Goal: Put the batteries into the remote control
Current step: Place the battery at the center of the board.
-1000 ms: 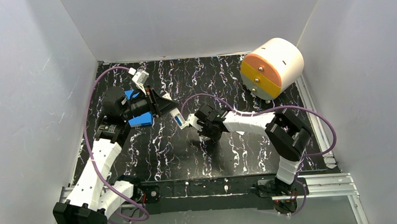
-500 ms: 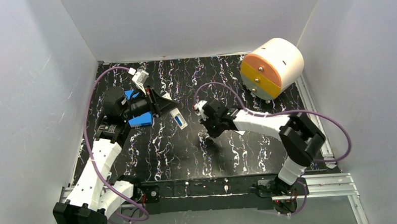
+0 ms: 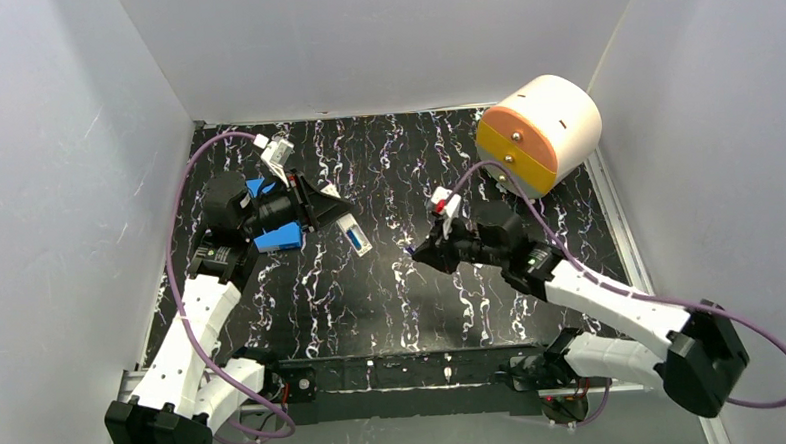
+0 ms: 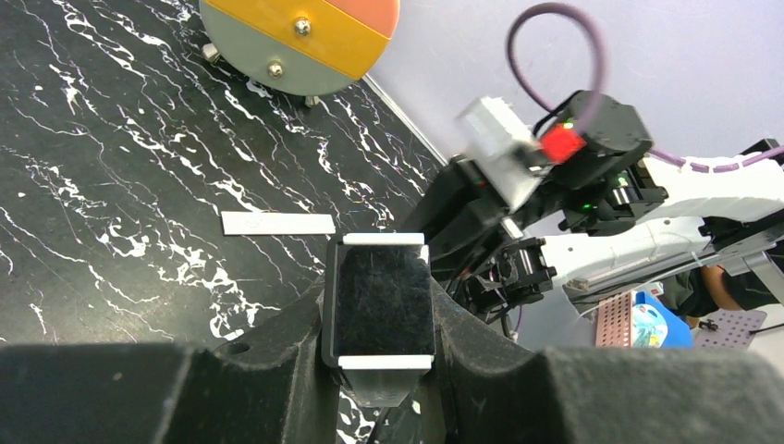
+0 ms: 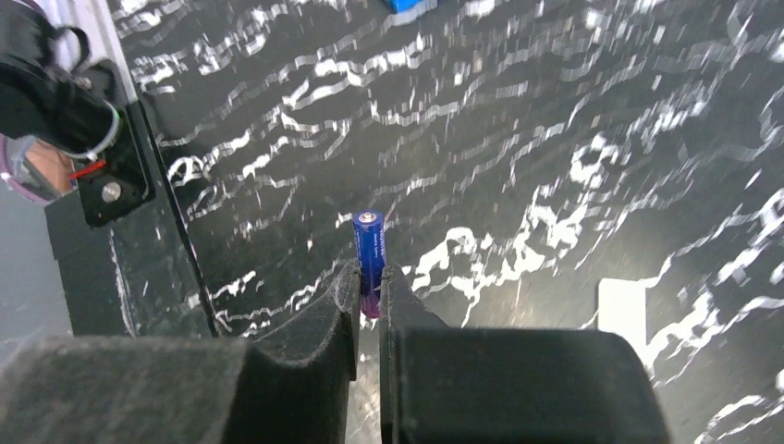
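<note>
Right gripper (image 5: 370, 277) now away from remote control (image 3: 354, 235); battery (image 5: 368, 245) base (pinched) unseen.

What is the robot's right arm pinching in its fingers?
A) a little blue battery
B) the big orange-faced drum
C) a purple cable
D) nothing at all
A: in the right wrist view a blue battery stands pinched between the fingers of the right gripper, its silvery tip poking out past them.
</note>
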You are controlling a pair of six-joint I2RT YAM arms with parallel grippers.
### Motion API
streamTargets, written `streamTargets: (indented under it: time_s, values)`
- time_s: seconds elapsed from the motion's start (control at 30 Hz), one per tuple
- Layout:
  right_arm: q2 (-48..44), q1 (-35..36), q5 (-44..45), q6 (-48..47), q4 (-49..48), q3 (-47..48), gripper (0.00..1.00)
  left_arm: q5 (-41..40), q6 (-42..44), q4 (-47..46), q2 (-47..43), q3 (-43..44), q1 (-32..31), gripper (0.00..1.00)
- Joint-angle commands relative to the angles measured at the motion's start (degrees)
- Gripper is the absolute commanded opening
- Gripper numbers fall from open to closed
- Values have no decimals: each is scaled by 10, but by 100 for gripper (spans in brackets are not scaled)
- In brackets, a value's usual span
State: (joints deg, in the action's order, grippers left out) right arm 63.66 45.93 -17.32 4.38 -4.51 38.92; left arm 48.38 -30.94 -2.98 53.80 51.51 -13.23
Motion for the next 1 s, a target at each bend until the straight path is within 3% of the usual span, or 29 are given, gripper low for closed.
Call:
streamTargets:
  time_s: [0.0,0.3,0.53,0.8,0.97]
  values:
    - [-60,1,-30,-65,-100,2,5,3,-6,-15,0,21,3,1]
    - [-115,4,20,-65,-76,40,3,10,-17,-23,13,17,3,2]
    - [-109,5,66,-37,-56,60,6,33,-60,-81,34,6,3,2]
    - [-23,5,259,122,133,145,8,50,-53,-122,10,-14,3,2]
    - [54,4,341,319,273,179,5,54,-53,-128,7,-18,3,2]
